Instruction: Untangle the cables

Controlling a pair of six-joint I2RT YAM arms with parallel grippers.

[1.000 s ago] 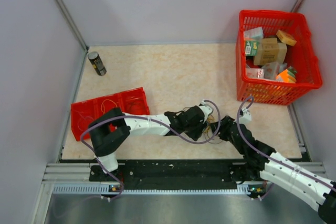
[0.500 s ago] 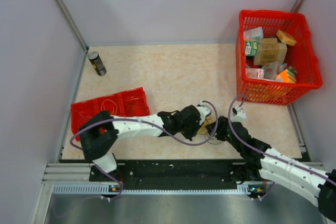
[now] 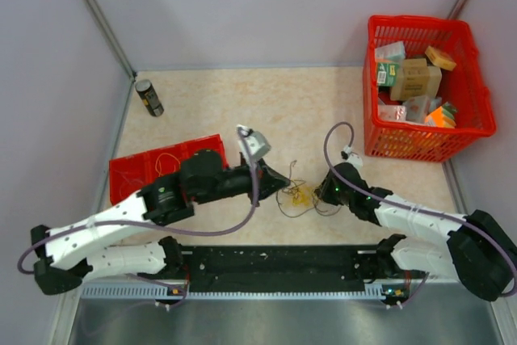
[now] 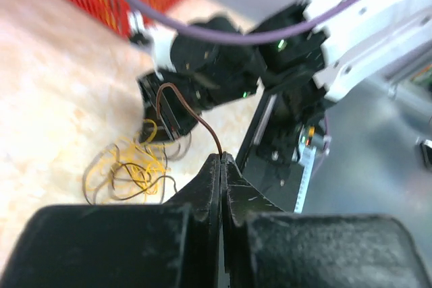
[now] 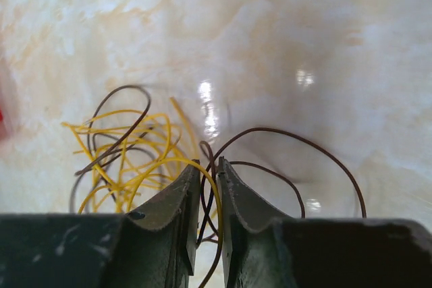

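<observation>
The cables lie as a small tangle of thin yellow and dark brown wires on the marbled table, between my two grippers. My left gripper is just left of the tangle. In the left wrist view it is shut on one dark brown wire, which arches up from the fingertips toward the tangle. My right gripper is at the tangle's right edge. Its jaws stand nearly together, with yellow and brown strands running through the narrow gap.
A red basket full of small boxes stands at the back right. A flat red tray lies at the left, partly under my left arm. A dark can stands at the back left. Grey walls enclose the table.
My left gripper has shut on a brown wire and drawn back left. The right gripper's jaws have closed around strands. The left arm has lifted high, baring the tangle.
</observation>
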